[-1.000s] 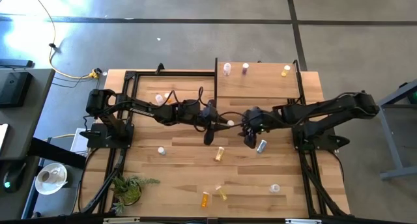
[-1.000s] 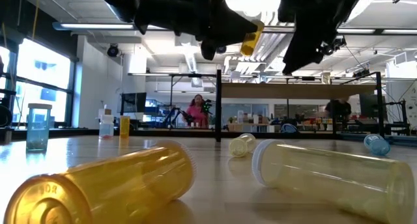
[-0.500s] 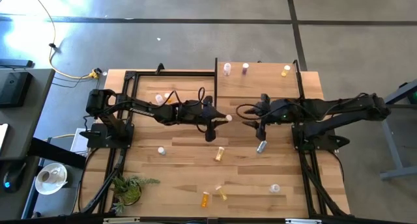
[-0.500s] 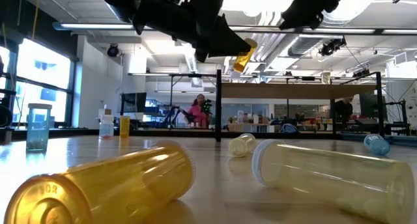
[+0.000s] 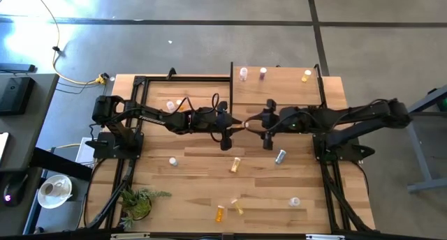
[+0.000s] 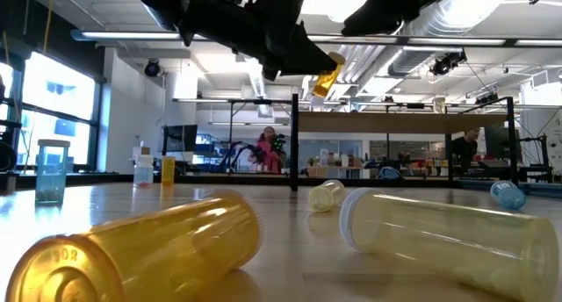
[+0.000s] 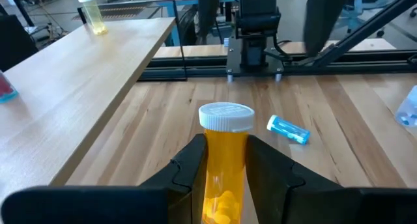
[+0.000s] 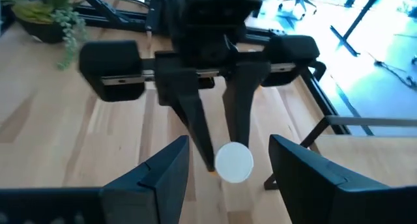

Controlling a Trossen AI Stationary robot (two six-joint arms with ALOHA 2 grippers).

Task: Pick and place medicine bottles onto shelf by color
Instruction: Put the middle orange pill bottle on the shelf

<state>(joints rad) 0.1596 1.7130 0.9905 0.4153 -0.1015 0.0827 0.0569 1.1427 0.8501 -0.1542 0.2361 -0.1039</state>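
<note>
Left wrist view is showing the left fingers (image 7: 225, 168) clamping an orange bottle (image 7: 221, 160) upright; the right fingers (image 8: 225, 178), spread wide opposite, should be closing squarely around its white cap (image 8: 233, 163).

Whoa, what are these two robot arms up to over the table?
They are sorting small medicine bottles onto a wooden shelf. The left gripper is shut on an orange bottle with a white cap, held up above the middle of the table. The right gripper faces it with its fingers open, the bottle's cap between them, not gripped. More bottles lie scattered on the table, and three stand on the shelf.
</note>
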